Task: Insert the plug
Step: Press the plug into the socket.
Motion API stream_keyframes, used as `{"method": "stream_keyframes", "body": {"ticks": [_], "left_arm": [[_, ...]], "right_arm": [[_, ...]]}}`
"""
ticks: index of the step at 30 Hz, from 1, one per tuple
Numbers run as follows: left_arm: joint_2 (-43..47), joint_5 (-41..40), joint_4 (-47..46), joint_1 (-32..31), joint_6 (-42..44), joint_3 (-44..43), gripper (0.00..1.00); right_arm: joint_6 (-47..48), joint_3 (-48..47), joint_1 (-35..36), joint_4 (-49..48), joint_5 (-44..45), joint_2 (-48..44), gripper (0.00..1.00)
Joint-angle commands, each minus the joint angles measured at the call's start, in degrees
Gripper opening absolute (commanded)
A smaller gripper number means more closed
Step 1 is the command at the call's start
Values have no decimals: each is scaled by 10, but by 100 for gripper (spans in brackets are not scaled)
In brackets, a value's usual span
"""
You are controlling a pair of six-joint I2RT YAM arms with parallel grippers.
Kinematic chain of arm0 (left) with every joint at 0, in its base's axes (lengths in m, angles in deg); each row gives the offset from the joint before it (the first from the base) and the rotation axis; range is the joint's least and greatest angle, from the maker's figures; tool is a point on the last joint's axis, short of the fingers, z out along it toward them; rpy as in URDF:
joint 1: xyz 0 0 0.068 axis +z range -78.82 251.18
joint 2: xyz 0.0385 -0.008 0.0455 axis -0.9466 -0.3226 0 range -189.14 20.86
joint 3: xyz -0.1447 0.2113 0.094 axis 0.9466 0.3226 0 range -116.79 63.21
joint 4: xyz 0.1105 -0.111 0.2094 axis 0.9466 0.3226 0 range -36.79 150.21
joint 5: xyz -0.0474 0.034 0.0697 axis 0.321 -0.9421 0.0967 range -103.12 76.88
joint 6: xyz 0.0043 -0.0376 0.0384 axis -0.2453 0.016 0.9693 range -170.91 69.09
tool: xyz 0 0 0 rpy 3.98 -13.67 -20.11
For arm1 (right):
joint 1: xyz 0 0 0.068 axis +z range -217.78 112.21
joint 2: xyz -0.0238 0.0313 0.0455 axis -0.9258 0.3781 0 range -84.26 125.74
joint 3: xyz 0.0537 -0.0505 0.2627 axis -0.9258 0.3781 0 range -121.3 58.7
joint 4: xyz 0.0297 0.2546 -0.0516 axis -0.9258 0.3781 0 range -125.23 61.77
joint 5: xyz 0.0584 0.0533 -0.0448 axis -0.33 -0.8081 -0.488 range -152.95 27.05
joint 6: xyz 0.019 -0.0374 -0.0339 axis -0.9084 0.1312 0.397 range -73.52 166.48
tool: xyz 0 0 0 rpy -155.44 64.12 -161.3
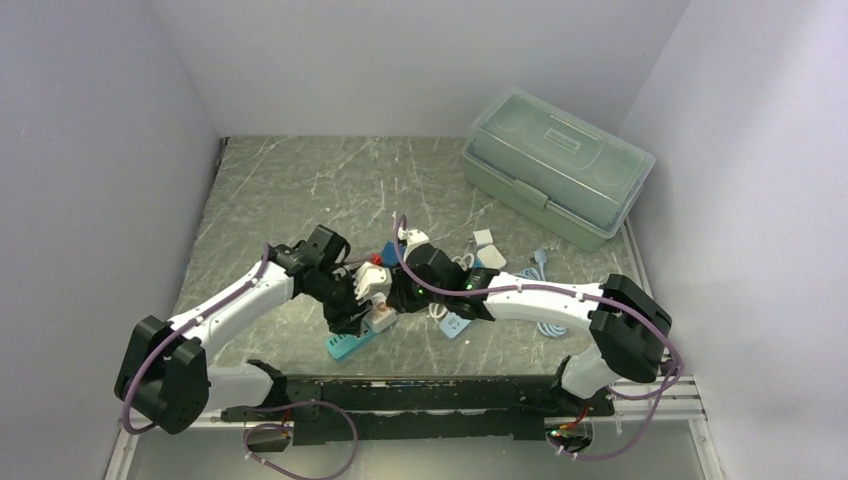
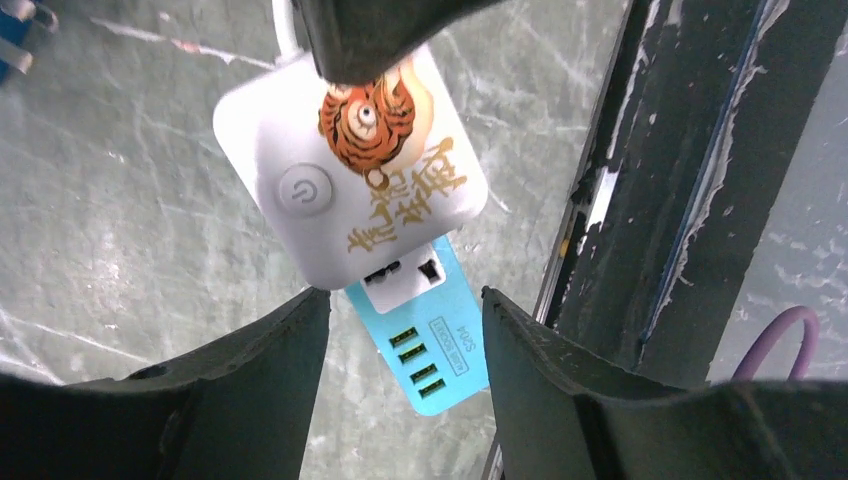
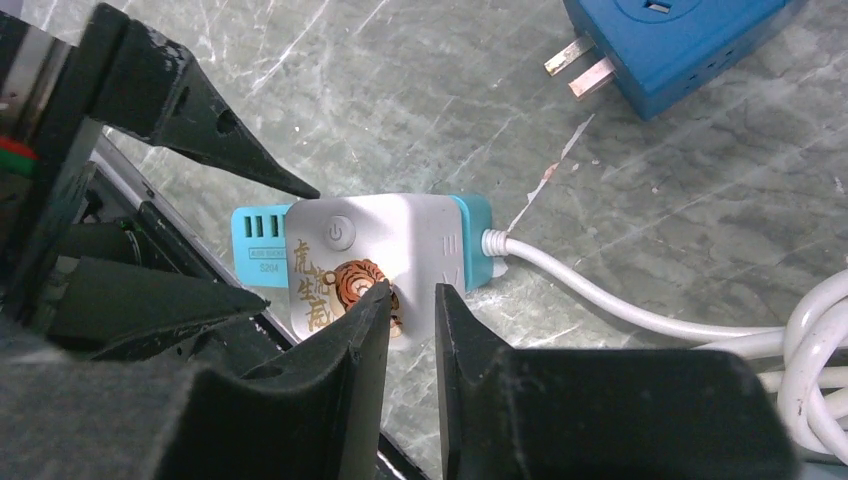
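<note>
My left pincer (image 2: 403,300) is hanging spread, its fingers flanking the teal power strip (image 2: 430,350) without touching it. My right pincer (image 3: 412,290) is hovering nearly pressed together (whether pinching anything, I cannot tell) over the white tiger-printed plug adapter (image 3: 380,230), which is sitting atop that teal power strip on the worktop (image 3: 420,100).

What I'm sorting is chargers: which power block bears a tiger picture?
The white square block with a power button, over the light-blue USB strip; the dark-blue cube socket shows no picture.
</note>
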Motion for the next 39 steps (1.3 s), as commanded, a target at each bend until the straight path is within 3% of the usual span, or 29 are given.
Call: {"method": "stream_keyframes", "body": {"ticks": [1, 2, 8, 15, 26, 29, 39], "left_arm": [[0, -23, -4, -1, 21, 0, 61], [-2, -49, -13, -1, 14, -2, 60], [1, 15, 44, -1, 13, -56, 58], [-2, 60, 53, 16, -55, -88, 58], [-24, 37, -17, 18, -80, -74, 46], [-31, 30, -35, 17, -88, -69, 39], [-24, -17, -50, 9, -35, -18, 34]], "right_arm": [[5, 8, -4, 31, 24, 13, 25], [5, 8, -5, 31, 25, 13, 24], [4, 16, -5, 31, 22, 10, 24], [2, 23, -5, 15, 10, 11, 27], [-2, 40, -6, -8, -2, 7, 27], [0, 44, -7, -10, -6, 9, 26], [9, 51, -14, -10, -32, 13, 25]]}}
